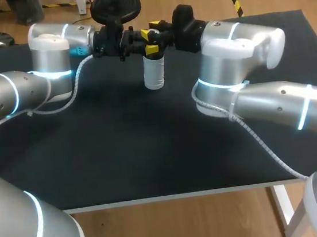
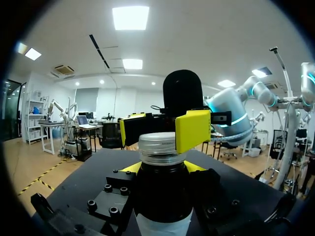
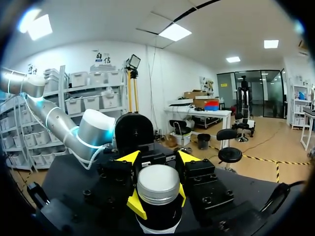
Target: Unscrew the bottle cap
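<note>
A dark bottle [image 1: 154, 73] with a white label and a silver metal cap [image 3: 157, 184] is held upright above the black tabletop [image 1: 150, 148], upper middle of the head view. The left end effector [image 2: 162, 168] clamps its shoulder, and the right end effector [image 3: 157, 199] pinches the cap.

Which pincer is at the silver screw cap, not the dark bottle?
The right pincer, closed on the silver metal cap; the left pincer grips the dark bottle below.

Left silver arm [image 1: 22, 89] and right silver arm [image 1: 272, 101]: smooth rounded tubes, glowing cyan-white rings! A pale ribbed cable [image 1: 76, 85] loops off each. Left claw [image 2: 162, 167] and right claw [image 3: 156, 199]: blocky black, studded with black screws [image 2: 104, 188], bright yellow fingertips [image 3: 134, 202].
</note>
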`<state>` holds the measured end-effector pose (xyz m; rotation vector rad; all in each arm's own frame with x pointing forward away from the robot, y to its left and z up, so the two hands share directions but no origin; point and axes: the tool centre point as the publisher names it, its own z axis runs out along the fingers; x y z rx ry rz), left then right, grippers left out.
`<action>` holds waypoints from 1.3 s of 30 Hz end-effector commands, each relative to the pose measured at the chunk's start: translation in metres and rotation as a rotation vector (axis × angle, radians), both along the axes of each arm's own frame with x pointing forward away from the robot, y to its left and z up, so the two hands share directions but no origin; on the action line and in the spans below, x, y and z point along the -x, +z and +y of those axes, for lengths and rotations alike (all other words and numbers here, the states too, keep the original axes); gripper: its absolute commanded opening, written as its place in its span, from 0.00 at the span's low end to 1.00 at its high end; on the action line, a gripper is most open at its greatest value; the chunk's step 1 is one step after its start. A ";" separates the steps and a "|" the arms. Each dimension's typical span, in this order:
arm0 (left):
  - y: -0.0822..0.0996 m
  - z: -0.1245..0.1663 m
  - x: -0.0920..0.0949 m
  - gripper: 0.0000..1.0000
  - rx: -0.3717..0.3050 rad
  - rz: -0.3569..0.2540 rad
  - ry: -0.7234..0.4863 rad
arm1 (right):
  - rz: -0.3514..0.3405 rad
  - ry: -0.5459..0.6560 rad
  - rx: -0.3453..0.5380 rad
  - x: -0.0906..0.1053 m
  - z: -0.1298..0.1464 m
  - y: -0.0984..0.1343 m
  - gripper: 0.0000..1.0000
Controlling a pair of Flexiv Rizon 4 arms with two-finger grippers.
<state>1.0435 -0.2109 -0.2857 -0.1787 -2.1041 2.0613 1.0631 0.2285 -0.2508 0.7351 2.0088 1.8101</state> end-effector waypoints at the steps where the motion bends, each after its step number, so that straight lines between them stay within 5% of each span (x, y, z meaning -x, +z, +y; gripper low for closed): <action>1: 0.001 -0.002 0.000 0.00 0.003 0.000 -0.008 | -0.011 0.027 -0.011 -0.005 -0.002 -0.005 0.00; 16: 0.001 -0.002 0.000 0.00 0.003 0.000 -0.008 | -0.055 0.342 -0.066 0.001 0.000 -0.006 0.00; 39: 0.001 -0.002 0.000 0.00 0.003 0.000 -0.008 | 0.071 0.984 -0.128 0.017 0.021 -0.016 0.00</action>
